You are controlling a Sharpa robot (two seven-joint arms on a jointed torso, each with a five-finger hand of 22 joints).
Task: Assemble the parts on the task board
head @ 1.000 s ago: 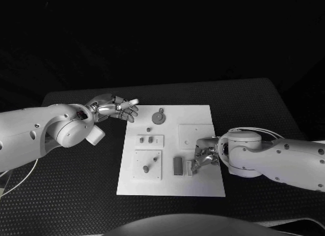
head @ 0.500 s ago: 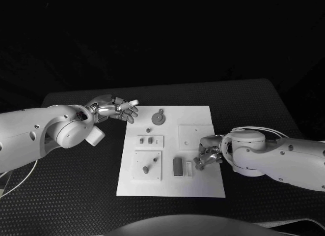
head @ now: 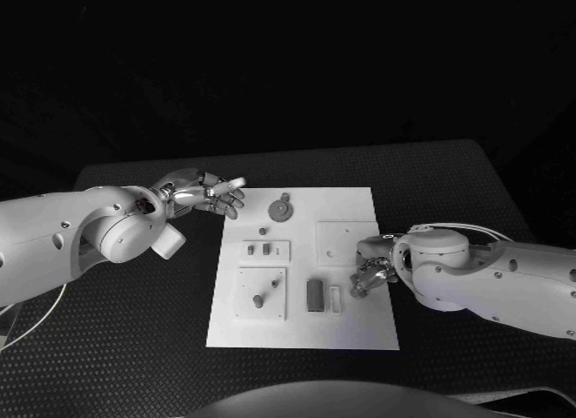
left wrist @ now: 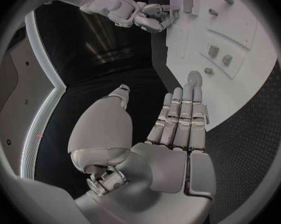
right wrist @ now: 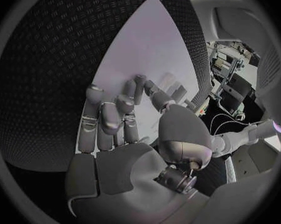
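Head camera looks down; wrist cameras close behind hands; all share task board (head: pixel 351 200).

Right robot hand (head: pixel 368 272) drawn back across the task board (head: pixel 344 202) toward its right edge, away from the two upright parts (head: pixel 324 295) near the front. Fingers now clear of those parts, apart from them. Right forearm shifted slightly rightward too.

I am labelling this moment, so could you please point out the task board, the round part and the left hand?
task board (head: pixel 344 205), head view, bare far corner.
round part (head: pixel 281 209), head view, disc's middle.
left hand (head: pixel 208 193), head view, middle of hand.
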